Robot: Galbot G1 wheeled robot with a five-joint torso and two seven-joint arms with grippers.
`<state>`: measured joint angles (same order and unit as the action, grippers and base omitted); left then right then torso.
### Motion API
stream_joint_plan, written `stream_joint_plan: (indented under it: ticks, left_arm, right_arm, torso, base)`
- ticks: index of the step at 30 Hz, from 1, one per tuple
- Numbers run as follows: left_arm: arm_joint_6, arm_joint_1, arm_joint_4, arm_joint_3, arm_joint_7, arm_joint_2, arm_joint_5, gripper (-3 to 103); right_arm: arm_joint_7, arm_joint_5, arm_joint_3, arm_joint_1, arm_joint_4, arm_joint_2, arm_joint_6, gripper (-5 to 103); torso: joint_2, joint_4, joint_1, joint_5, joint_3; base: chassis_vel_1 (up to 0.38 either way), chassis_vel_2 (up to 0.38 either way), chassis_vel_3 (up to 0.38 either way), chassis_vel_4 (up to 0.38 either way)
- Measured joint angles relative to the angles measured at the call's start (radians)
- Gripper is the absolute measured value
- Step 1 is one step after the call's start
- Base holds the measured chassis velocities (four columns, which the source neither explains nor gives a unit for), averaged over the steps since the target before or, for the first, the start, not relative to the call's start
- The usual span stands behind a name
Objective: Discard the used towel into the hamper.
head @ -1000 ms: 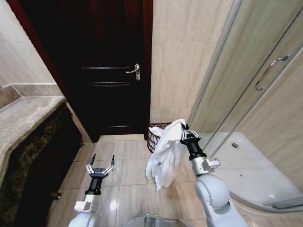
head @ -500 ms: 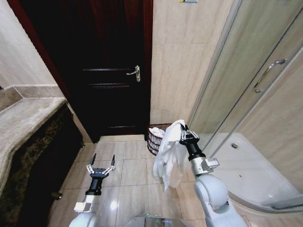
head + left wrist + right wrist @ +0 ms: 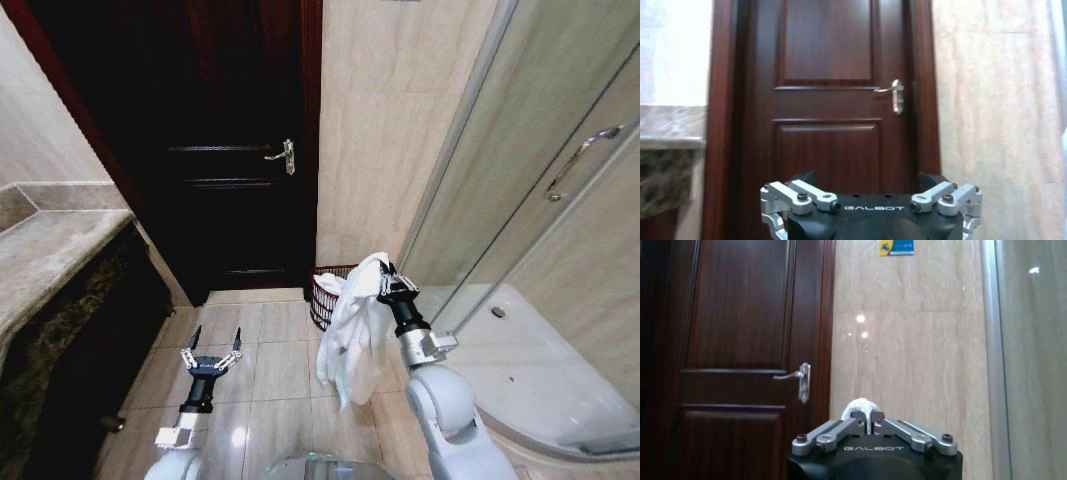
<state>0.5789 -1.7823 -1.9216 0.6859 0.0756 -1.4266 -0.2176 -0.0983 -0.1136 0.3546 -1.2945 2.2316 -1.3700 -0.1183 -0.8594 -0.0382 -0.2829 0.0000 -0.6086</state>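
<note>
A white towel (image 3: 352, 325) hangs in folds from my right gripper (image 3: 388, 275), which is shut on its top edge; a tuft of the towel (image 3: 860, 406) pokes up between the closed fingers in the right wrist view. Just behind the towel, the hamper (image 3: 323, 290) stands on the floor against the beige wall beside the door, a dark reddish-brown wire basket with some white cloth inside. My left gripper (image 3: 212, 346) hovers open over the floor tiles at the lower left, holding nothing.
A dark wooden door (image 3: 230, 150) with a metal handle (image 3: 283, 155) is straight ahead. A stone vanity counter (image 3: 40, 260) runs along the left. A glass shower enclosure (image 3: 540, 230) with a white tray (image 3: 520, 370) fills the right. Tiled floor (image 3: 270, 360) lies between.
The view has shifted slightly as the camera moved. The hanging towel has swung and bunched closer beneath the right gripper. The left gripper has kept its place.
</note>
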Motion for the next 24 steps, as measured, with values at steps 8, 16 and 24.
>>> stream_joint_plan:
  ticks: [8,16,24]
  left_arm:
    - [-0.002,-0.003,0.051,0.037,-0.007,0.009,-0.054,100]
    - [-0.017,-0.007,0.030,0.072,-0.005,0.006,-0.076,100]
    - [-0.005,-0.015,0.040,0.097,-0.005,0.006,-0.118,100]
  right_arm:
    - [-0.031,-0.178,-0.003,0.269,-0.047,0.077,-0.076,2]
    - [-0.060,-0.401,-0.006,0.584,-0.146,0.211,-0.120,2]
    - [-0.059,-0.473,-0.038,0.797,-0.263,0.251,-0.134,2]
  torso:
    - [0.001,-0.0001,0.001,0.0000,0.001]
    - [0.003,0.0002,0.001,0.0001,0.002]
    - [0.003,0.0000,0.002,0.0002,0.002]
  base:
    - [0.000,0.000,0.000,0.000]
    - [0.000,0.000,0.000,0.000]
    - [0.000,0.000,0.000,0.000]
